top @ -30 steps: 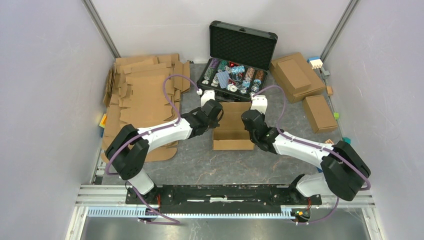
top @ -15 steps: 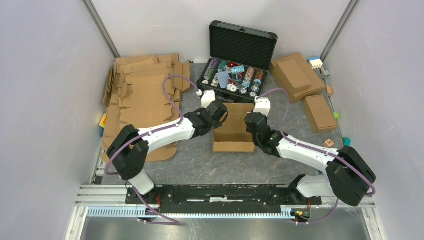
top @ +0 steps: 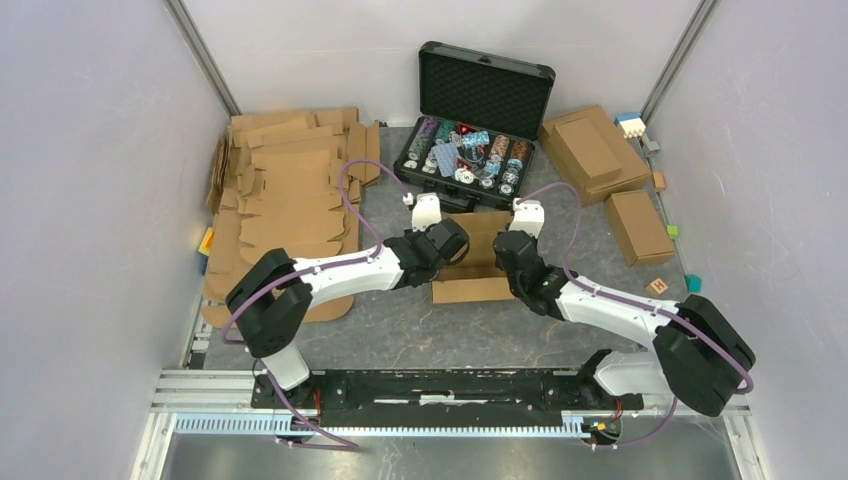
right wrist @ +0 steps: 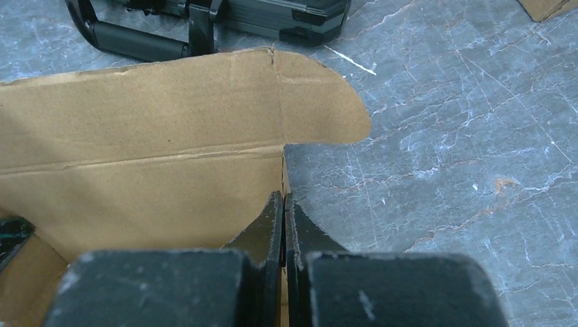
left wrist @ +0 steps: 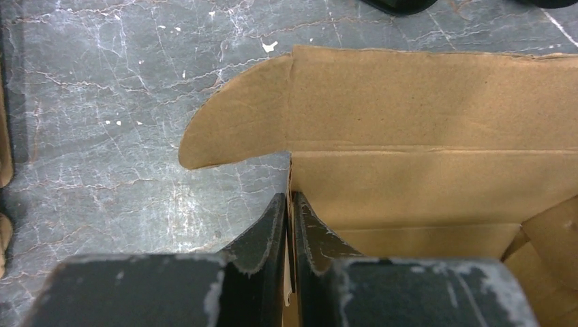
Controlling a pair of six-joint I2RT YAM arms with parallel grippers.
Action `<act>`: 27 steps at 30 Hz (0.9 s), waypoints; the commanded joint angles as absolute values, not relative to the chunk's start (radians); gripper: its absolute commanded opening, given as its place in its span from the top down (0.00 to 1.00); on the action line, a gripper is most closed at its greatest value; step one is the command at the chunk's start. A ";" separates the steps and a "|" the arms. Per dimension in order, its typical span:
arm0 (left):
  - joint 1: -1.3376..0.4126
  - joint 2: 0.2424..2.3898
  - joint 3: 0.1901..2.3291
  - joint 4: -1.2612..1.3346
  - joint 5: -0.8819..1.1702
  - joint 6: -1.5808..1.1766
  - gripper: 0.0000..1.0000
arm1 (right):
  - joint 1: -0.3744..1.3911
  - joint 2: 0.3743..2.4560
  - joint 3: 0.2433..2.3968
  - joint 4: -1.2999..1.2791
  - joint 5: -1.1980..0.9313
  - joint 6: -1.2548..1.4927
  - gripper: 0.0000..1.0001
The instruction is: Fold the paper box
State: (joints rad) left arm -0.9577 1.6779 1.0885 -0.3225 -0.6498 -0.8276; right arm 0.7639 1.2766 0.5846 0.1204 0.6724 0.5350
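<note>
The paper box (top: 470, 288) lies in the middle of the table, a brown cardboard blank with its walls partly raised. My left gripper (top: 453, 248) is at its left side. In the left wrist view that gripper (left wrist: 289, 204) is shut on the upright left wall, with the cardboard edge between its fingers. A rounded flap (left wrist: 232, 119) sticks out past the back panel (left wrist: 422, 109). My right gripper (top: 507, 253) is at the right side. In the right wrist view it (right wrist: 283, 204) is shut on the right wall, next to another rounded flap (right wrist: 324, 102).
An open black case (top: 483, 95) of poker chips stands just behind the box. A pile of flat cardboard blanks (top: 285, 200) lies at the left. Two folded boxes (top: 592, 150) (top: 638, 226) and small coloured blocks (top: 657, 286) sit at the right.
My left gripper has moved a little nearer, still shut on the box's left wall. The right gripper has shifted a little and keeps its grip on the right wall.
</note>
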 commanded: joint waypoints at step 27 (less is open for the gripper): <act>-0.965 1.682 1.049 -0.221 -0.708 -0.853 0.86 | 0.647 1.170 0.651 -0.052 0.254 0.391 0.33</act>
State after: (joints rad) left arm -0.9581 1.7130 1.0550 -0.2577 -0.6563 -0.8360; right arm 0.6529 1.2064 0.6090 0.0090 0.3309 0.4084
